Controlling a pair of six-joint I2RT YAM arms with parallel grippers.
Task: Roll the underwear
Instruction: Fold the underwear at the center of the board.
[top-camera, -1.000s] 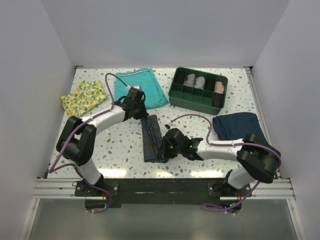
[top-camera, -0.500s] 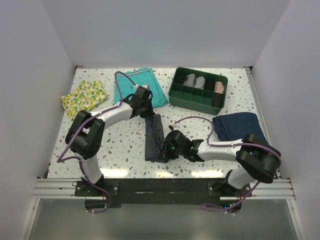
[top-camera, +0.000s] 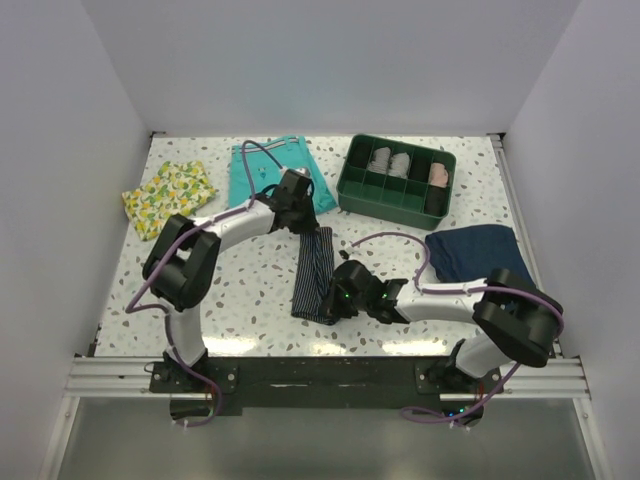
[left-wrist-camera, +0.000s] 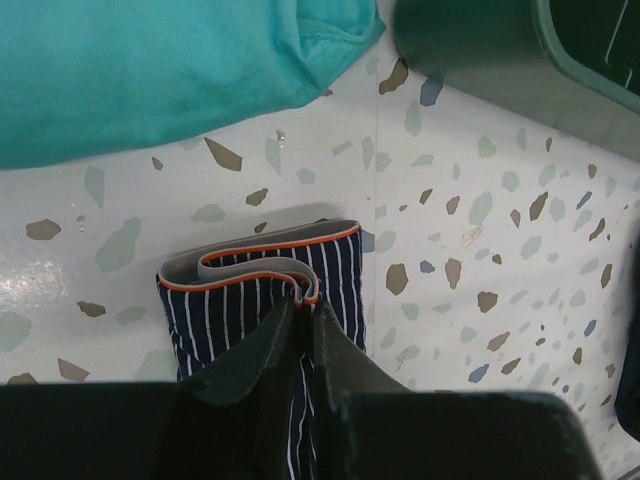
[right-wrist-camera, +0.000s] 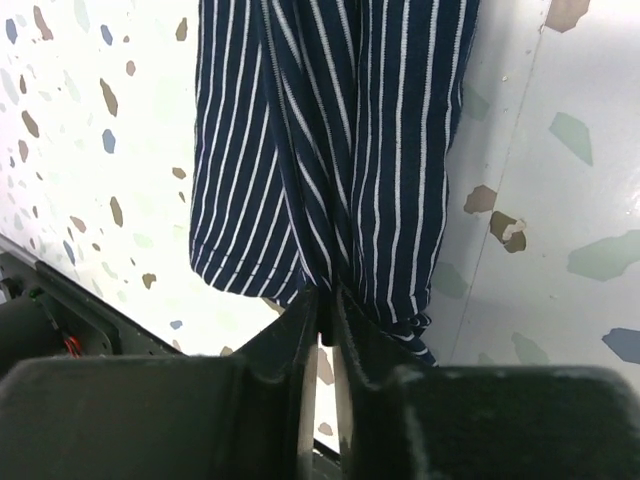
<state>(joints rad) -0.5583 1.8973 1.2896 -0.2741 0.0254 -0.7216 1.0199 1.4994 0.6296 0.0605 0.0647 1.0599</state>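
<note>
Underwear (top-camera: 314, 275): navy with pale stripes, folded into one long narrow strip. It lies flat on the speckled table (top-camera: 250, 290). One end sits just off the near left corner of the green tray (top-camera: 388, 209), and the strip runs from there toward the arm bases. The end by the tray shows a grey band with a reddish edge, doubled over on itself.

Far left of the tray: lemon-print cloth (top-camera: 170, 197), folded, well apart from it.

Next along: teal shorts (top-camera: 262, 165), spread flat just beside the tray's left wall. From above, a strip of bare table shows between them.

Left gripper (left-wrist-camera: 303, 308): at the end of the strip nearest the tray. Its fingers are drawn together on the doubled band, with cloth pinched between the tips.

Right gripper (right-wrist-camera: 325, 298): at the end of the strip farthest from the tray. Its fingers are nearly together, with a thin slit showing between them, and the tips meet the hem. I cannot tell whether cloth is caught there.

The tray is divided into compartments, some holding small pale rolls.

Off the tray's near right corner: navy garment (top-camera: 470, 250), plain, loosely folded, near but apart.
</note>
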